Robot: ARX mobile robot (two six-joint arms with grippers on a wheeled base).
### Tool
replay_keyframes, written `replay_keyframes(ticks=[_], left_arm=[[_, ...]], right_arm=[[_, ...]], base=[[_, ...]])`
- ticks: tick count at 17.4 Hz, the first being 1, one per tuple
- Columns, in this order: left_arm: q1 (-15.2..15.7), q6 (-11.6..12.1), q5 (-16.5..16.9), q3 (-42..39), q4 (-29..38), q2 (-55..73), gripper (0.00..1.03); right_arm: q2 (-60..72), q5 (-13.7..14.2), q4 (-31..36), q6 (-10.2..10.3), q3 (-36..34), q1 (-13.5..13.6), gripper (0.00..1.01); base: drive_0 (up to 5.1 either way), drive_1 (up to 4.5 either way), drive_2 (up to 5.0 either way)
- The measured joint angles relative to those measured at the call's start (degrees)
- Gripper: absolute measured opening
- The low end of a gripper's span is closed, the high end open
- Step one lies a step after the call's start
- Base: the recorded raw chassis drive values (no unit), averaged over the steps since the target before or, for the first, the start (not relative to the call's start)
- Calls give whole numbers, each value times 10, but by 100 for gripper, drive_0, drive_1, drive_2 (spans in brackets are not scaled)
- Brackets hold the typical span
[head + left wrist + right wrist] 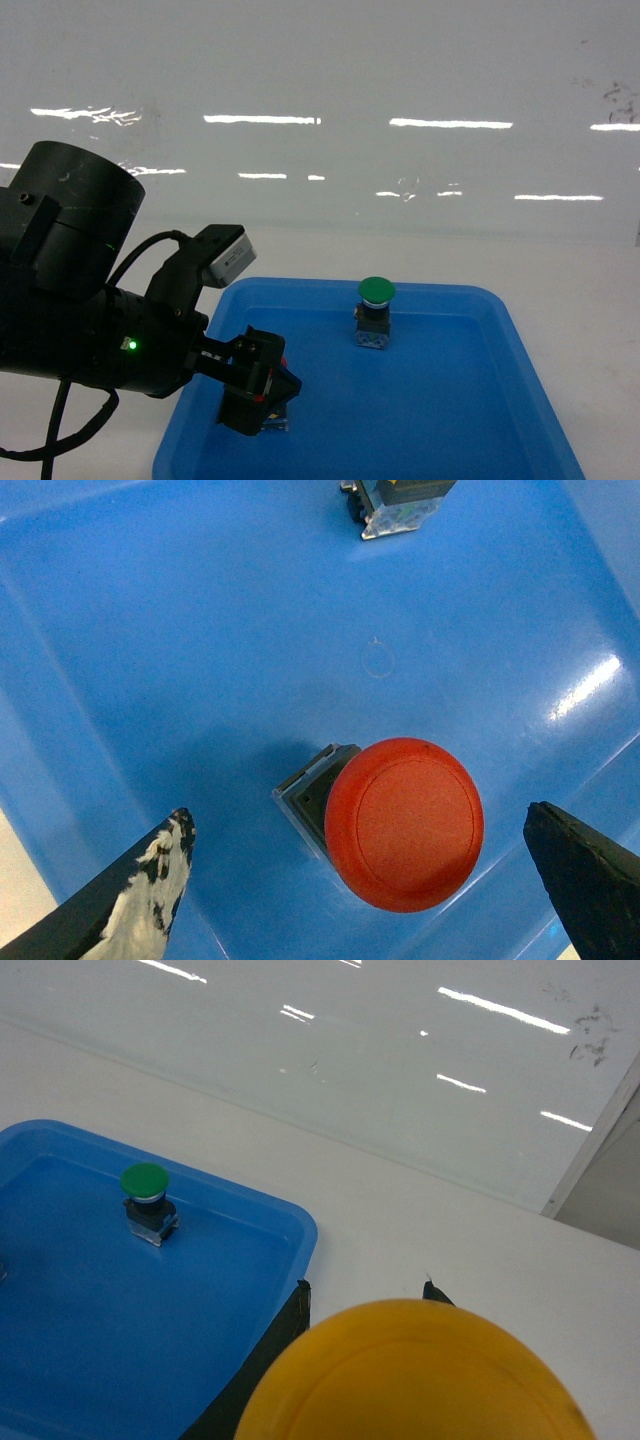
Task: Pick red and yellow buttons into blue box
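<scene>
From the head view you see the left gripper (262, 392) low at the shallow blue tray's (520, 350) near-left edge, one green button (375, 311) standing well apart; your left wrist shows fingers (150, 880) spread wide around one red button (403, 823); your right wrist shows the yellow button (420, 1375) clamped.

Red button (403, 823) – domed cap up, black block body under it, sits on shallow blue tray (150, 630) floor. Yellow button (420, 1375) cap – clamped in right gripper.
</scene>
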Motion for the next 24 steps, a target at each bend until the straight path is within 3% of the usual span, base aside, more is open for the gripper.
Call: replay_keyframes(ticks=[9,17,24], left_arm=[[-16,2,4,29,-8,55,98],[-15,30,-7,49,-16,81,98],[-11,37,-12,49,-19,86,38]], right_arm=[[0,0,0,0,0,0,28],[0,0,0,0,0,0,28],[0,0,0,0,0,0,28]], base=[[0,0,0],[0,0,0],[0,0,0]])
